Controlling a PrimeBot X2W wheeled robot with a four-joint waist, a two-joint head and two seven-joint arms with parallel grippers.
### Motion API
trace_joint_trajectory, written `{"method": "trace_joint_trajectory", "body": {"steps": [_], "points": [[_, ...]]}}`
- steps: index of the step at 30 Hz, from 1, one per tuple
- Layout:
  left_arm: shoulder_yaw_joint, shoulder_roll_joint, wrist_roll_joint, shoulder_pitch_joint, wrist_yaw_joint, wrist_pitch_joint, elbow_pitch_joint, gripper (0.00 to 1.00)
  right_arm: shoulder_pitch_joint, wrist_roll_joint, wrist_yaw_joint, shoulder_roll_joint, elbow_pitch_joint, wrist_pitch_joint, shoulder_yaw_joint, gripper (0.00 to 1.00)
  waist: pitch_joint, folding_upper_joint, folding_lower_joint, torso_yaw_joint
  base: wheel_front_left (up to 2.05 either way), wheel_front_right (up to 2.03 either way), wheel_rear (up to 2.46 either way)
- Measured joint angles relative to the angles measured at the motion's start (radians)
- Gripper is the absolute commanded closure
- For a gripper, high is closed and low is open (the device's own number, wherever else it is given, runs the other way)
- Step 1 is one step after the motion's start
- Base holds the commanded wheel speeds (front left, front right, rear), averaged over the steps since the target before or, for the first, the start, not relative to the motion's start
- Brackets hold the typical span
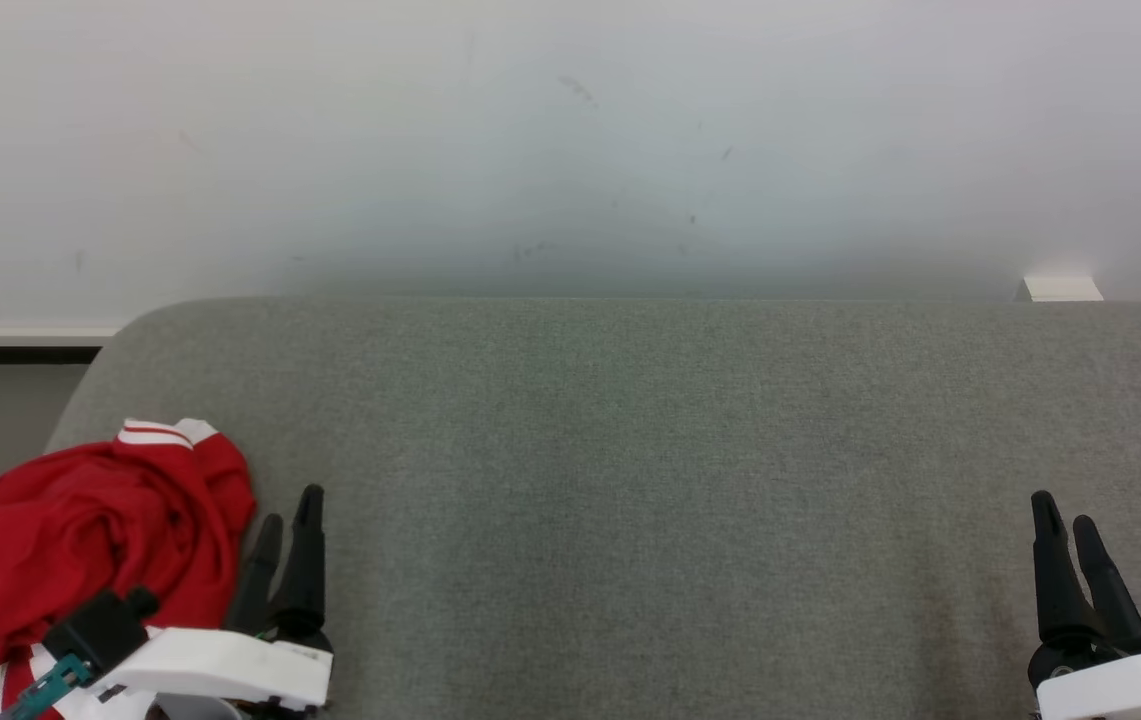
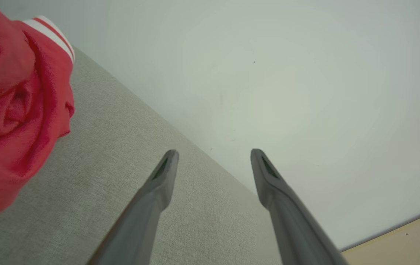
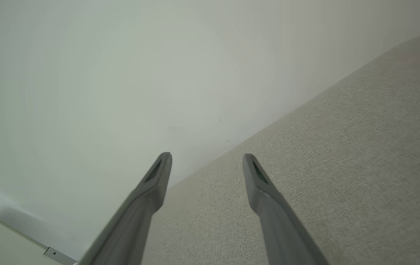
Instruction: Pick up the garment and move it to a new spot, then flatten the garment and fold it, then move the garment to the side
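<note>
Lying crumpled just to the left of the left gripper, the red garment with a white-striped cuff rests on the grey fabric surface. The left gripper's fingers are spread apart and empty. The right gripper, also spread and empty, is well away from the garment.

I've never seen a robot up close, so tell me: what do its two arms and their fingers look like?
The left gripper and right gripper look alike: a glossy white shell carrying two long black fingers tapering to narrow tips, each with a slim slot near the tip. The left wrist also bears a small black block with a teal plug.
</note>
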Motion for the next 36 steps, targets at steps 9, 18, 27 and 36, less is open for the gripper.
{"method": "trace_joint_trajectory", "body": {"steps": [9, 18, 27, 36], "points": [[-0.026, 0.014, 0.141, -0.01, 0.022, -0.026, 0.001, 0.0, 0.007, -0.122, 0.0, -0.005, -0.016, -0.005, 0.017, 0.0, -0.002, 0.0, 0.0, 0.0, 0.0, 0.0, 0.0], [-0.049, 0.024, 0.252, -0.015, 0.041, -0.054, 0.012, 0.0, 0.012, -0.236, 0.0, -0.006, -0.025, -0.019, 0.021, 0.0, -0.003, 0.0, 0.0, 0.0, 0.0, 0.0, 0.0], [-0.073, 0.038, 0.362, -0.019, 0.06, -0.078, 0.024, 0.0, 0.025, -0.336, 0.0, -0.006, -0.033, -0.027, 0.033, 0.0, -0.006, 0.0, 0.0, 0.0, 0.0, 0.0, 0.0], [-0.096, 0.047, 0.452, -0.021, 0.078, -0.099, 0.034, 0.0, 0.027, -0.419, 0.0, -0.005, -0.037, -0.035, 0.039, 0.0, -0.006, 0.0, 0.0, -0.002, 0.0, 0.0, 0.0]]}}
